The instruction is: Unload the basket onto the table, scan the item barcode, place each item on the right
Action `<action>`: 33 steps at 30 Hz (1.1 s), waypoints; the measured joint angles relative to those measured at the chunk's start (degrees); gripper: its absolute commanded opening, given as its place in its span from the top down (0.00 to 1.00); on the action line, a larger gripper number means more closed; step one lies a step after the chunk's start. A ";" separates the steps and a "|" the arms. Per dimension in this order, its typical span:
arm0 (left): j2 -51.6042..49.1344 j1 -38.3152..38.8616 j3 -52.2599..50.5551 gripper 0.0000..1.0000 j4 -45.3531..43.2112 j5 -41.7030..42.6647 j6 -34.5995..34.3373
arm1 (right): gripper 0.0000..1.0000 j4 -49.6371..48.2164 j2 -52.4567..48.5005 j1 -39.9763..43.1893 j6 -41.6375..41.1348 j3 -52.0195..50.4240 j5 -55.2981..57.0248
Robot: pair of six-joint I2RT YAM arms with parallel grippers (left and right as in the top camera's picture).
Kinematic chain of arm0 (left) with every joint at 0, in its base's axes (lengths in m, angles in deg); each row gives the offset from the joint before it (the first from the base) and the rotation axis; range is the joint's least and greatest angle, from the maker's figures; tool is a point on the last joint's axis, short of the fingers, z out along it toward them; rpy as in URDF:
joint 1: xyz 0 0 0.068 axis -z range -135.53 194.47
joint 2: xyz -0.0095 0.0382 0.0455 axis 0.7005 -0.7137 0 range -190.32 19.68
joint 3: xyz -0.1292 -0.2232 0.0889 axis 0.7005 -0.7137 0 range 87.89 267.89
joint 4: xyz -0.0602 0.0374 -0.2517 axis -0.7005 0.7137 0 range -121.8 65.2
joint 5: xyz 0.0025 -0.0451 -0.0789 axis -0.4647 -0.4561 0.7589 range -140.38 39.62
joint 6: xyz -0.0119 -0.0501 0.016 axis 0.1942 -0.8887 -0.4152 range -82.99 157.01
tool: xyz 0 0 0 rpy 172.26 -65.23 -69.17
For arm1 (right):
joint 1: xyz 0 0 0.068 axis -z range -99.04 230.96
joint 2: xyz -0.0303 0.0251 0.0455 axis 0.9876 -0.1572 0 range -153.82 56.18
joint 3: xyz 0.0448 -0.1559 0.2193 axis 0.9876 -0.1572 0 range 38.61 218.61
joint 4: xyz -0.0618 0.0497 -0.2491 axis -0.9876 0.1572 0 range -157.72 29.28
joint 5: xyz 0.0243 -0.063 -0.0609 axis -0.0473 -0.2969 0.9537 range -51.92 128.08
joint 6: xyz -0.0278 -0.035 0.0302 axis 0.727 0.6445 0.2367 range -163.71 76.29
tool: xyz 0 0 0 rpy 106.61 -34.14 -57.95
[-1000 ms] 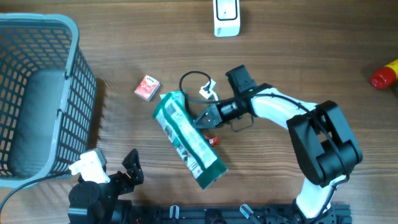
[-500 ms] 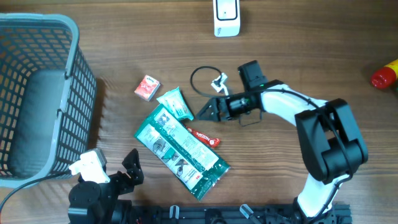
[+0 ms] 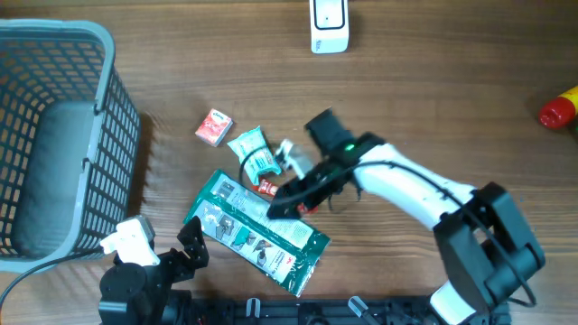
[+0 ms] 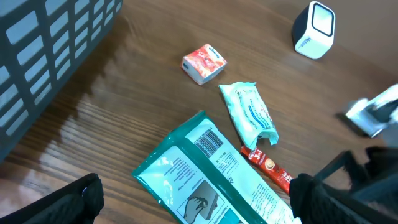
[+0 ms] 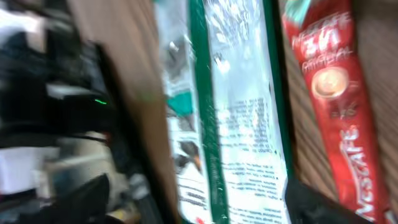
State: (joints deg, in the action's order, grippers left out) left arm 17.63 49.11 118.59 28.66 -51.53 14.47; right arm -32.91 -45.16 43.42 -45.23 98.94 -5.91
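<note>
Lying outside basket (image 3: 122, 135), green pouch (image 3: 257, 233)

Basket (image 3: 117, 153) left of pouch (image 3: 257, 233), scanner (image 3: 329, 23) behind

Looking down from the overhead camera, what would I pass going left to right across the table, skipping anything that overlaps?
grey basket → small red box → white scanner → red bottle
</note>
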 measured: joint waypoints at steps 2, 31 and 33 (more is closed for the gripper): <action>0.00 0.00 0.00 0.00 0.00 0.02 0.00 | 0.00 0.72 0.00 -3.50 -1.33 0.00 6.84; 0.00 0.00 0.00 0.00 0.00 0.00 0.00 | 0.00 13.94 -5.44 -8.70 -3.06 10.03 26.91; 0.00 0.00 0.00 0.00 0.00 0.02 0.00 | 0.00 11.91 -5.44 -9.22 -2.91 9.62 25.57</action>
State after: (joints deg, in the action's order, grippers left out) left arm 17.63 49.11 118.59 28.66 -51.50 14.47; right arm -21.00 -50.61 34.19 -48.14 108.56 19.66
